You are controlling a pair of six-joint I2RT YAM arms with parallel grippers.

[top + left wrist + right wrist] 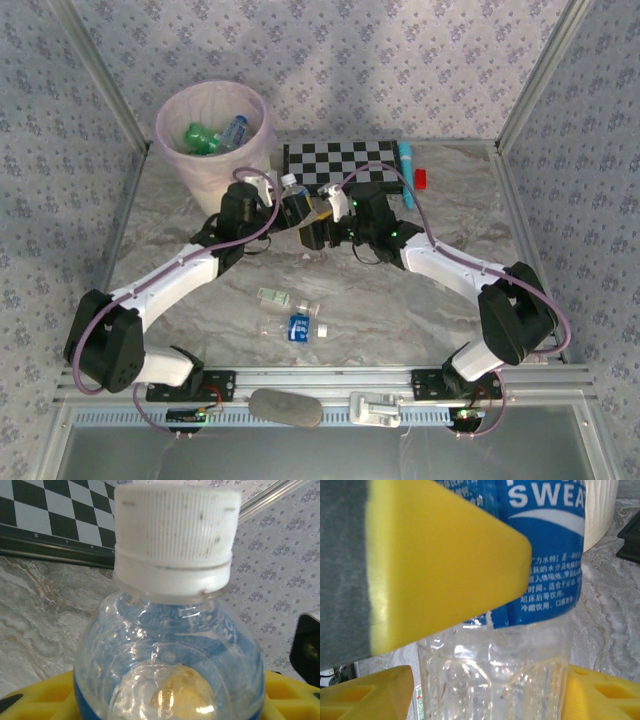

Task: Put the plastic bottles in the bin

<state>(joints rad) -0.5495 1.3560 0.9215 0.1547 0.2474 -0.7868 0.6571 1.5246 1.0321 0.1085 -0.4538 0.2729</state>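
Note:
A clear plastic bottle point(294, 200) with a blue label and white cap is held nearly level above the table, in front of the checkerboard. My left gripper point(286, 208) is shut on it; in the left wrist view the bottle point(170, 645) sits between the yellow fingers point(35, 700). My right gripper point(318, 215) is open around the bottle's clear lower part point(492, 680), with a small gap at one finger point(365, 695). The left gripper's yellow finger point(445, 565) crosses the label. The bin point(215, 165) at back left holds a green bottle point(200, 137) and a blue-labelled one point(235, 128). Two more bottles point(297, 327) point(285, 300) lie near the front.
A checkerboard point(340, 160) lies at the back. A teal marker point(408, 165) and a small red block point(422, 179) lie to its right. Patterned walls and metal frame posts enclose the table. The bin's ribbed wall point(600, 510) rises just behind the held bottle.

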